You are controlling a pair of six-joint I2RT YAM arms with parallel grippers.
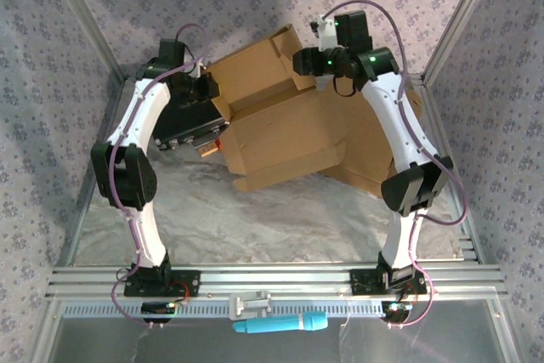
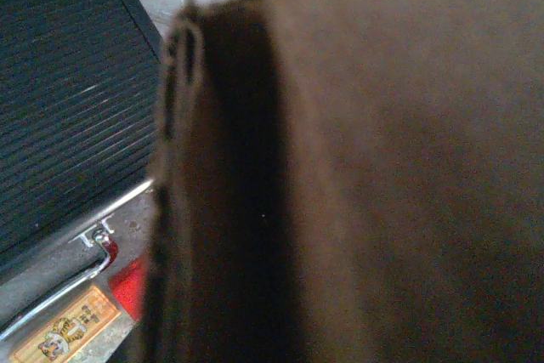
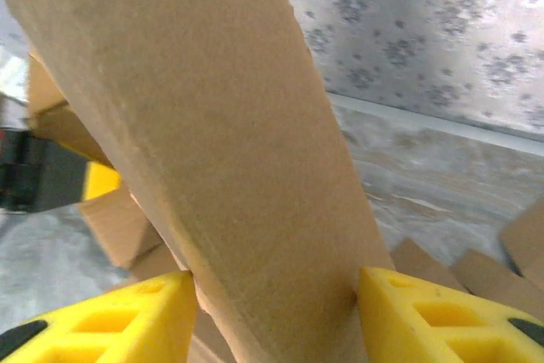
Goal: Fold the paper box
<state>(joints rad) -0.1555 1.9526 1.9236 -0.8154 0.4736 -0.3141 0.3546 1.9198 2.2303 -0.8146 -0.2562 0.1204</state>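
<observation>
- The paper box point(image 1: 280, 133), half-formed brown cardboard, sits at the far middle of the table point(image 1: 255, 227), with loose panels splayed toward the far right corner.
- The right gripper point(image 3: 276, 303) is closing its yellow fingers point(image 3: 119, 316) on both sides of an upright flap point(image 3: 212, 125).
- The left gripper point(image 1: 206, 91) is closed, seemingly pinching the box's left wall, beside a black case point(image 2: 68, 82).
- The cardboard is probably light, stiff and easily creased. It is best held at the panel edges, close to the fold lines.
</observation>
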